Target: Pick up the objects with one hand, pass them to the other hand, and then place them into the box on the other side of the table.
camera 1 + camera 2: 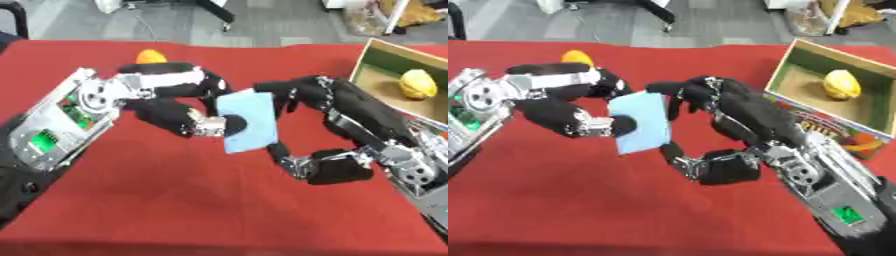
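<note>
Left hand (179,107) entering from the left edge above the red desk (157,200), fingers and thumb curled round the left side of a light blue flat card (248,121), thumb tip lying over its face. Orange object (150,56) on the desk just behind the left hand, partly hidden by the fingers. Light blue card held off the desk at mid-scene, roughly upright and slightly tilted, between the two hands. Right hand (719,112) reaching in from the lower right, upper fingers bent over the card's top right corner, thumb (710,167) tip against the card's lower right corner; grasp closed, card held between fingers and thumb. Open cardboard box (785,70) at the far right of the desk, printed side facing the viewer, holding a yellow lemon-like fruit (841,84) on its floor.
</note>
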`<action>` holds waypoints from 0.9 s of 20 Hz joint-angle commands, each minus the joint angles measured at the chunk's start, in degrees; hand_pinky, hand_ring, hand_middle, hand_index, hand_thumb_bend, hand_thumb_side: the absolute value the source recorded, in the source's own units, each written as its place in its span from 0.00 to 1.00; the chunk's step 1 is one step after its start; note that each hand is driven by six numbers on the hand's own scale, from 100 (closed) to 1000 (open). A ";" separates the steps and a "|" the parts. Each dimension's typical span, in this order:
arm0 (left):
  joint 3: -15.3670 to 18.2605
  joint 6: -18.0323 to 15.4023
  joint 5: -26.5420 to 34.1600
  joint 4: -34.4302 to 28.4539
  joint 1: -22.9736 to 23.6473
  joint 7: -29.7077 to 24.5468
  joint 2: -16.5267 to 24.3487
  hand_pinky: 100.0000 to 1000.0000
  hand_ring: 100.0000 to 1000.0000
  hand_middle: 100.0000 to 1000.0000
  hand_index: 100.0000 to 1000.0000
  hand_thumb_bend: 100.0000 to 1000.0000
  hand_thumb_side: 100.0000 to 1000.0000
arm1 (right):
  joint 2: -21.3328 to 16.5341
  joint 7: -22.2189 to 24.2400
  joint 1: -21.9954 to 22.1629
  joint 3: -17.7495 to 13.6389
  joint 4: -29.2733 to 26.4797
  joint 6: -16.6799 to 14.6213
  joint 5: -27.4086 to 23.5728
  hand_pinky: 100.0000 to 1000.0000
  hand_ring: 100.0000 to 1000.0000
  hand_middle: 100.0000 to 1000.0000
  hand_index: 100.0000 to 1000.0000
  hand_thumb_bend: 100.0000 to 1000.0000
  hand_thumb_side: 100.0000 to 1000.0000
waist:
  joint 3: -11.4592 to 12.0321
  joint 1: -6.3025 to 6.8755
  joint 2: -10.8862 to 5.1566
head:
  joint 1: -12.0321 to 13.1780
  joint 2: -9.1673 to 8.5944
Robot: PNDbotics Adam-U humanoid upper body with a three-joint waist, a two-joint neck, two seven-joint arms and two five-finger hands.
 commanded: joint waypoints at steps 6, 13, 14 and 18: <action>3.19 -1.79 1.56 -0.26 -0.63 3.58 1.76 0.96 0.74 0.77 0.85 0.51 1.00 | -1.25 -1.05 -0.73 -1.56 -1.19 -0.21 -0.11 0.47 0.61 0.46 0.46 0.00 0.17 | -0.08 -0.28 -0.83 | 0.00 -0.15; 6.83 -3.53 3.01 -0.39 -0.27 8.03 3.58 0.98 0.77 0.80 0.88 0.57 1.00 | -1.60 -1.41 -0.38 -2.17 -1.19 -0.18 0.20 0.47 0.61 0.46 0.46 0.00 0.15 | -0.08 -0.22 -0.95 | -0.40 -0.15; 7.56 -3.59 3.17 -0.52 -0.09 8.68 3.99 0.98 0.77 0.80 0.88 0.56 1.00 | -1.71 -1.59 -0.26 -2.43 -1.19 -0.16 0.33 0.48 0.61 0.46 0.46 0.01 0.15 | -0.06 -0.21 -0.98 | -0.52 -0.15; 10.97 -3.79 3.99 -1.00 1.34 11.67 5.70 0.97 0.75 0.78 0.87 0.48 1.00 | -2.82 -3.09 0.76 -4.48 -1.19 0.27 1.19 0.48 0.61 0.46 0.45 0.03 0.11 | 0.00 -0.21 -1.07 | -1.01 -0.15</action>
